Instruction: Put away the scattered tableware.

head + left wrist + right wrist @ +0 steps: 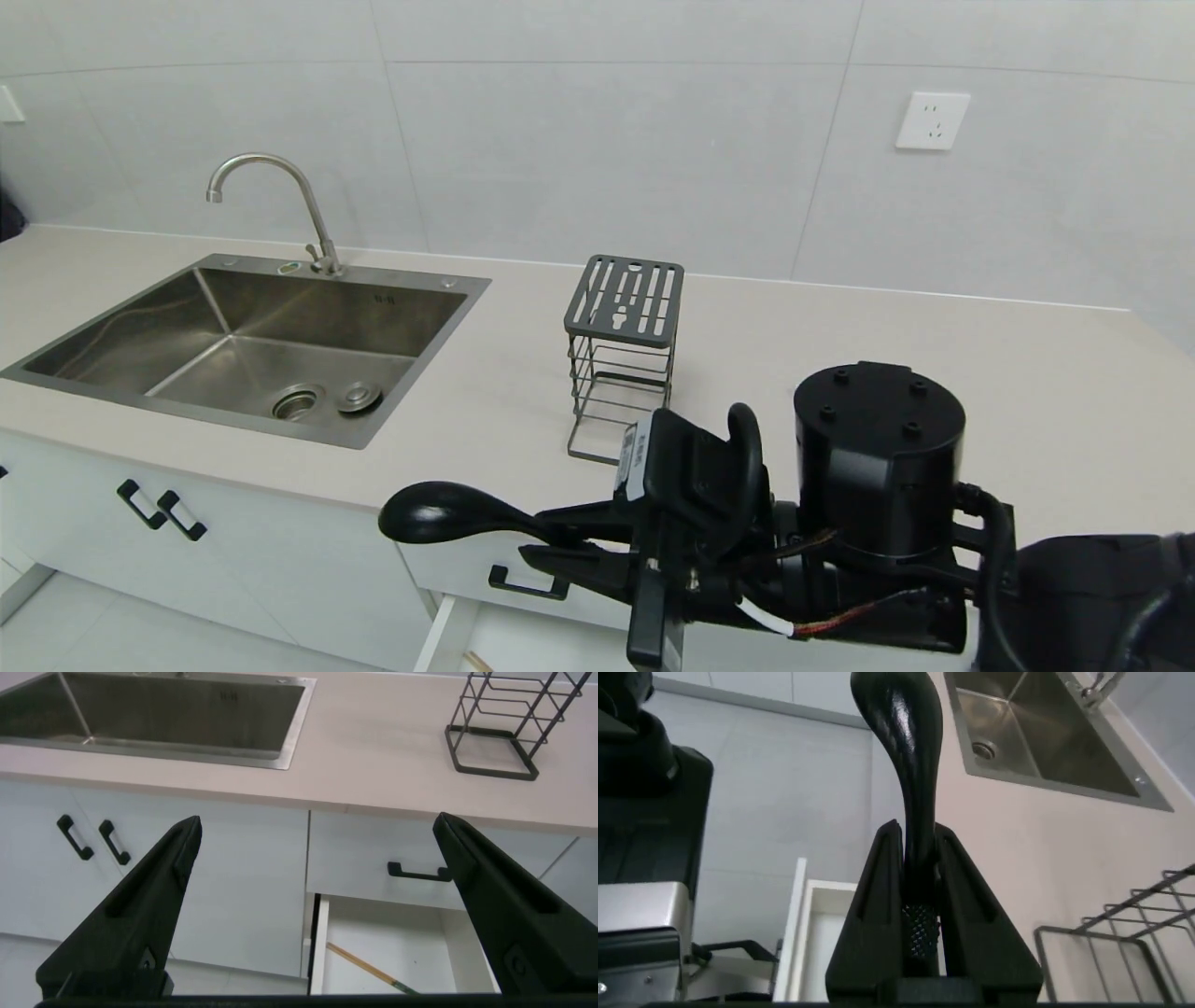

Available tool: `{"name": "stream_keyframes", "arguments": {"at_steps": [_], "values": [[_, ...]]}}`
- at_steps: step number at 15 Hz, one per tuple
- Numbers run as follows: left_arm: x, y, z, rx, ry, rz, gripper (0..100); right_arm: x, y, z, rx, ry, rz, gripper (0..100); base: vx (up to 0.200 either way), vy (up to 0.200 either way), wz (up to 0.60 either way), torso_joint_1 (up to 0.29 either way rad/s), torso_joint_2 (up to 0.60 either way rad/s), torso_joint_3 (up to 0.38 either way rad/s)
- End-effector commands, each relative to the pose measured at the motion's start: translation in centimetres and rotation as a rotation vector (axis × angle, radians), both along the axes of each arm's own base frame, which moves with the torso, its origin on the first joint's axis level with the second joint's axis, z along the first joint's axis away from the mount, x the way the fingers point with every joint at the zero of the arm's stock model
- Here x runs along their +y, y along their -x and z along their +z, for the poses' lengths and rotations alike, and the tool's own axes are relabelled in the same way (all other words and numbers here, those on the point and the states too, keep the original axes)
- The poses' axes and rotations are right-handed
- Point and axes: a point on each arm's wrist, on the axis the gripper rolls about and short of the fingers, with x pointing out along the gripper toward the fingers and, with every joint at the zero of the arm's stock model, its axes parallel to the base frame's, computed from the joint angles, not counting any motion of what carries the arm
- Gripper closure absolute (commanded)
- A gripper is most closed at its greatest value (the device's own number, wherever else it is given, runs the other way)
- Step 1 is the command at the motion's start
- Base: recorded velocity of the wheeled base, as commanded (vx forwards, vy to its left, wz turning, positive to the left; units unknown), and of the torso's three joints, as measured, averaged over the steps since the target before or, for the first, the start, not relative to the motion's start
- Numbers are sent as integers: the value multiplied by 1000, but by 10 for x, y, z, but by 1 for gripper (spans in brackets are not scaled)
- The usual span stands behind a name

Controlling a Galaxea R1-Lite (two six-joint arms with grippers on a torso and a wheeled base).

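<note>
A black spoon (439, 511) with a rounded bowl is held by its handle in my right gripper (551, 546), which is shut on it just off the counter's front edge, bowl pointing left. The right wrist view has the spoon (901, 728) rising out between the right gripper's (920, 859) fingers. My left gripper (318, 826) is open, fingers wide apart, in front of the cabinets. Beyond it an open drawer (402, 943) holds a wooden chopstick (369, 969). A corner of the drawer (448, 635) also lies under the spoon.
A grey wire rack (621, 355) (500, 719) stands mid-counter, behind my right arm. The steel sink (121, 327) (140, 754) with its faucet (280, 201) lies to the left. A shut drawer with a black handle (418, 872) sits above the open one.
</note>
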Motion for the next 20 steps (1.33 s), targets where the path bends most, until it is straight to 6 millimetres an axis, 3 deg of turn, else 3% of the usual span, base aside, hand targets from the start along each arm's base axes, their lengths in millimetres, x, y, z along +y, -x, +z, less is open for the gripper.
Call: {"name": "stream_keyframes", "arguments": {"at_steps": [1, 8, 12, 20], "values": [[0, 0, 0, 1, 1, 0, 0, 4, 4, -6, 57, 2, 5, 100, 0, 0, 0, 0, 0, 0], [0, 0, 0, 1, 1, 0, 0, -7, 12, -17, 121, -24, -10, 100, 0, 0, 0, -23, 46, 22], [0, 0, 0, 1, 1, 0, 0, -4, 8, -12, 109, -40, -27, 100, 0, 0, 0, -229, 454, 223], [0, 0, 0, 1, 1, 0, 0, 4, 11, -13, 18, 26, 19, 100, 0, 0, 0, -21, 47, 24]]}}
